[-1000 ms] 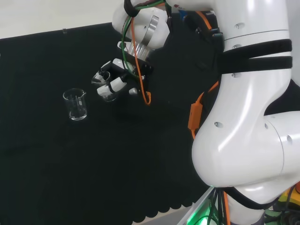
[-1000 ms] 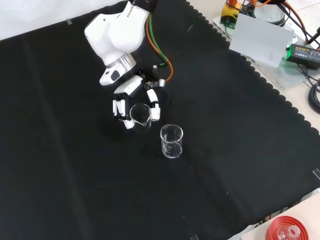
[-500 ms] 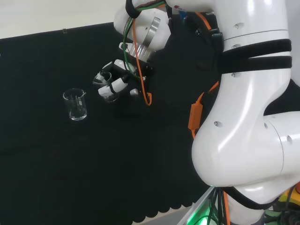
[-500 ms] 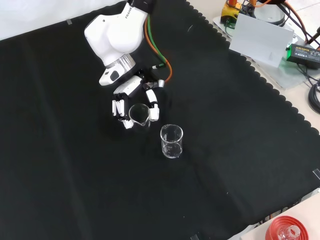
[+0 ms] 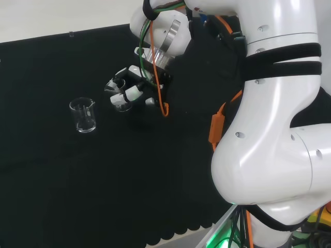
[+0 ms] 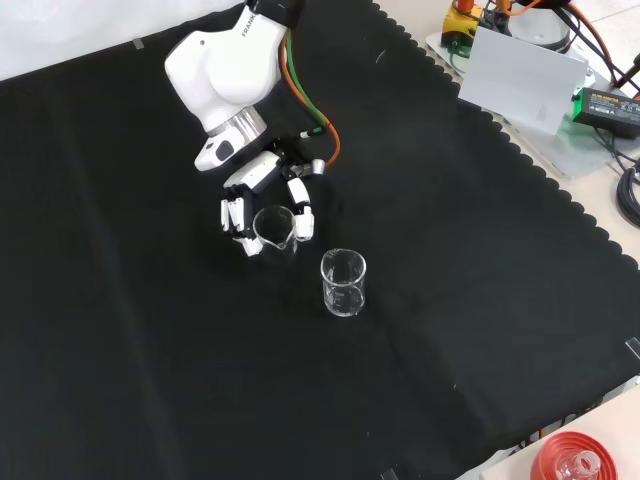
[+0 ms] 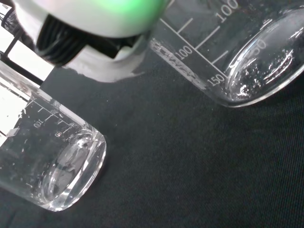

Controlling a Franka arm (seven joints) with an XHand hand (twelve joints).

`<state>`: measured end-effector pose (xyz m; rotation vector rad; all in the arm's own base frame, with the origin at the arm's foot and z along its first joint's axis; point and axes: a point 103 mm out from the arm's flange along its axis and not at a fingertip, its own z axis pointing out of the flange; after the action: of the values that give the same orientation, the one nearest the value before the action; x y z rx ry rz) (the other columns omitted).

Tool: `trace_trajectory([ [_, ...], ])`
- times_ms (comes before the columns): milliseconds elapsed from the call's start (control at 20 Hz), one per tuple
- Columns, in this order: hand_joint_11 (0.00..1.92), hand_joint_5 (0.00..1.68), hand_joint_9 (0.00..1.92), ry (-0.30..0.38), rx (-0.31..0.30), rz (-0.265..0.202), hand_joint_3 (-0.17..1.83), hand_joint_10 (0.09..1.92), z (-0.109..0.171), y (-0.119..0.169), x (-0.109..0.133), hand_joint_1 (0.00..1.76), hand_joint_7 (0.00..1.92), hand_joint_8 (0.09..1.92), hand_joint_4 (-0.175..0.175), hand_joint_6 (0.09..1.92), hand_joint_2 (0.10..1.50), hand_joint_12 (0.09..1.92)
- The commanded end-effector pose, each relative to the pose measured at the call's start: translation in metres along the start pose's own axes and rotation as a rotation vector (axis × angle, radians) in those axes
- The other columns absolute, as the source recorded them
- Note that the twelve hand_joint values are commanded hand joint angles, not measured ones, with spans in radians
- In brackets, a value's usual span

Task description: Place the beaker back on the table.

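Above the counter I hold the beaker with the hand, fingers curled round its wall. Clear glass: light, slick, breakable, so I grip mid-wall. Another beaker stands near.

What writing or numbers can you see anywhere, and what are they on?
One beaker: a printed scale with numbers, seen at a slant.
The other beaker: a fainter scale, too small to read.
The arm link: maker's lettering, small.
The black box: a label, too small to read.
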<state>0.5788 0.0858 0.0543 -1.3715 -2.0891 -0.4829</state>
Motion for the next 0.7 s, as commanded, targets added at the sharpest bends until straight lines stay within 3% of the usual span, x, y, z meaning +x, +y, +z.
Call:
trace_trajectory([
  [50, 0.8, 1.39, 1.29, 0.012, 0.008, 0.0, 0.54, 0.17, 0.0038, -0.0016, -0.001, 1.15, 1.45, 0.09, 0.158, 0.4, 0.68, 1.09],
  [700, 0.8, 1.39, 1.29, 0.001, 0.016, -0.007, 0.53, 0.17, 0.0056, -0.0063, -0.0028, 1.15, 1.45, 0.09, 0.156, 0.4, 0.69, 1.09],
])
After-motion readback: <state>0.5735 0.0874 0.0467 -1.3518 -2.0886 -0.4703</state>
